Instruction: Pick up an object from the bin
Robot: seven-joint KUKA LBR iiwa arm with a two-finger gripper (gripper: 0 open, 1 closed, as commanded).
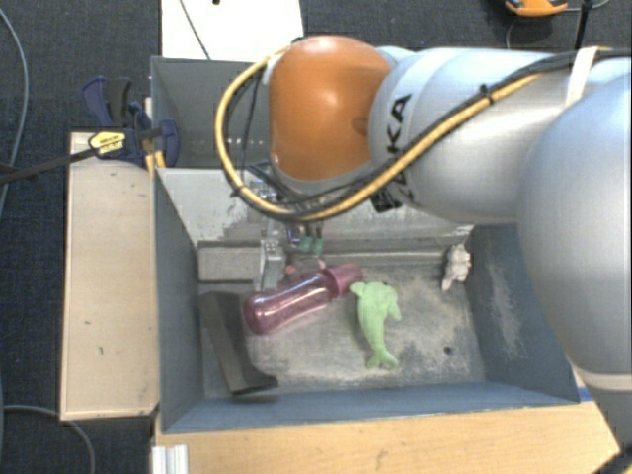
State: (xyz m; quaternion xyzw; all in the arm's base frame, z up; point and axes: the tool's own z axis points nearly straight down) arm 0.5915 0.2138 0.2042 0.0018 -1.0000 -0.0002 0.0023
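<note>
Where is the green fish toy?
In the camera view, the green toy lies mid-bin, just right of the pink bottle, left of a small white figure.

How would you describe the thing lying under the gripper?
Start at the grey bin, below the orange wrist cover. Under the gripper lies a bottle on its side. It alone is see-through pink; the toy fish beside it is green.

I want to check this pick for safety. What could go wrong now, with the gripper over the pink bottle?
The pink bottle is round and lies on its side, so it may roll or slip from the gripper. The green dolphin toy lies close beside the bottle's cap end and could get pushed. The black block lies near its other end, so room there is small.
</note>
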